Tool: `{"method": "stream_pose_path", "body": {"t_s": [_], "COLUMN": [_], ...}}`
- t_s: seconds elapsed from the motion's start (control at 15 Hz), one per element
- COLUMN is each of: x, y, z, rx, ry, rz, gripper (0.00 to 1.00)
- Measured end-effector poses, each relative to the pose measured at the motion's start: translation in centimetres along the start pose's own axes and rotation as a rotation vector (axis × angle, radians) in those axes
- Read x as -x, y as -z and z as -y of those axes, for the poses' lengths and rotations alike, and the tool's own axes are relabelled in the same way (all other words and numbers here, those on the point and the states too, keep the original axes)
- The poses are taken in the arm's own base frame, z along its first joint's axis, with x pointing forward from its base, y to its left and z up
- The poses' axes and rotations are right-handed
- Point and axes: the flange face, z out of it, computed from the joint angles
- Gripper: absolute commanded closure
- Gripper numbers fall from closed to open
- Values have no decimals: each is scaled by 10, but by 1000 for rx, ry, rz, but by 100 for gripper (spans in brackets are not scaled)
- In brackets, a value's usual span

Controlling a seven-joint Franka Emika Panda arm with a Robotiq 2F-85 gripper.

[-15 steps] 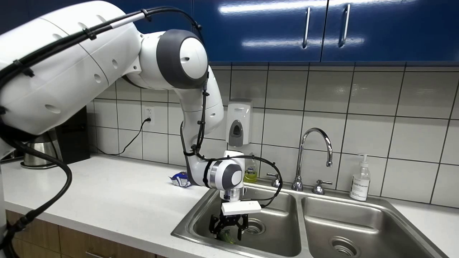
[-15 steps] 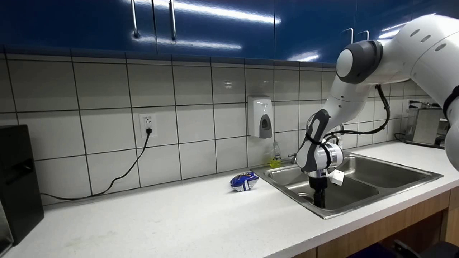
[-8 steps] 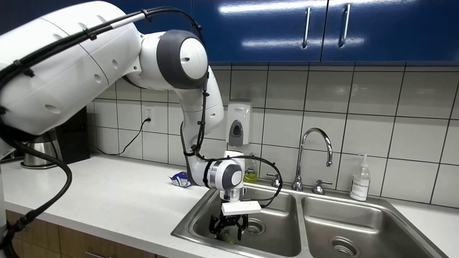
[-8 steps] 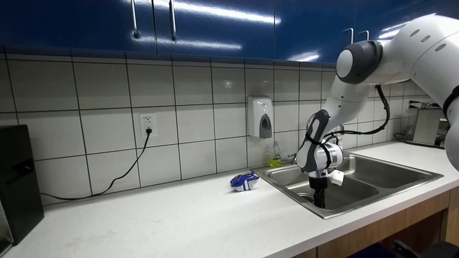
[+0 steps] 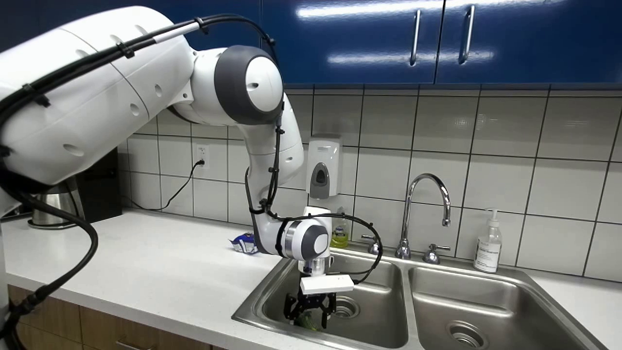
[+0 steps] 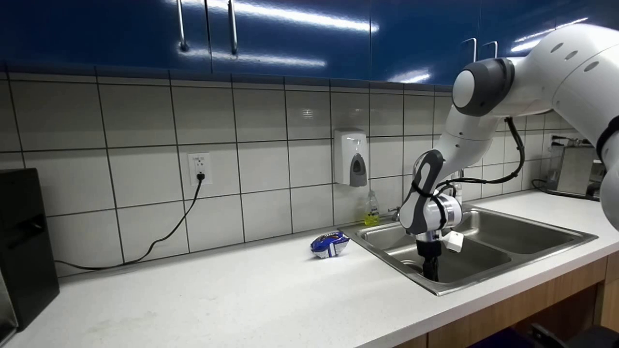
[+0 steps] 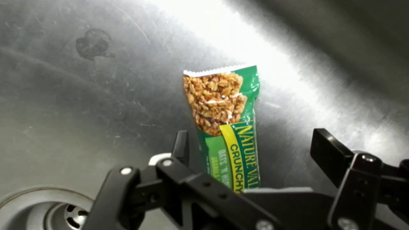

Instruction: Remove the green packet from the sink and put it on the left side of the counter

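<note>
The green packet (image 7: 223, 105), a granola bar wrapper, lies flat on the basin floor in the wrist view. It also shows as a green patch in an exterior view (image 5: 306, 321), partly behind a finger; I cannot make it out in the other exterior view. My gripper (image 7: 250, 143) is open above it, one finger close to the packet's left edge, the other well off its right edge. The packet's lower end is hidden by the gripper. The gripper is inside the near-counter basin of the sink (image 5: 408, 301), also seen here (image 6: 430, 273). The counter (image 5: 160, 262) lies left of the sink.
A blue-and-white packet (image 6: 330, 244) lies on the counter beside the sink. The faucet (image 5: 404, 243), a yellow soap bottle (image 5: 339, 236) and a pump bottle (image 5: 488, 248) stand behind the sink. A drain (image 7: 48, 195) is lower left in the wrist view.
The arm has come down slightly, its upper links more visibly, but the gripper has hardly moved in the basin. The green packet has not visibly moved.
</note>
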Motion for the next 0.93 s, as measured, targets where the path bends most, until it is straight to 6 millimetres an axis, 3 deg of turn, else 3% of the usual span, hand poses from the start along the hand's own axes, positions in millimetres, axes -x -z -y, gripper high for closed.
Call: {"method": "stream_pose_path", "body": {"t_s": [0.4,0.93], "x": [-1,-1], "y": [-4,-3], "z": [-1,-2], "rx": [-3,-3], "ry": [-4,-12], "rz": [-1,-4], "gripper": [81,84]}}
